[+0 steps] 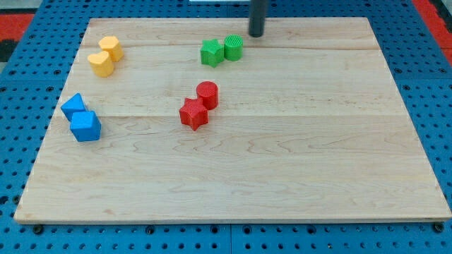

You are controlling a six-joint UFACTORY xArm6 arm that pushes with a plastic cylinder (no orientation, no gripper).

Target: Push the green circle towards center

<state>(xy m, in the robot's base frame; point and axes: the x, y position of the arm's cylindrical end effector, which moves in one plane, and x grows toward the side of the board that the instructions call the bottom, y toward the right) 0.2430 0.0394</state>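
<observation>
The green circle point(234, 47) sits near the top of the wooden board point(296, 155), touching a green star point(211, 53) on its left. My tip point(256, 34) is at the board's top edge, just up and to the right of the green circle, a small gap apart from it.
A red circle point(207, 94) and a red star point(193, 114) sit together near the middle. Two yellow blocks point(106, 56) lie at the top left. Two blue blocks point(81, 118) lie at the left edge. A blue pegboard point(424, 70) surrounds the board.
</observation>
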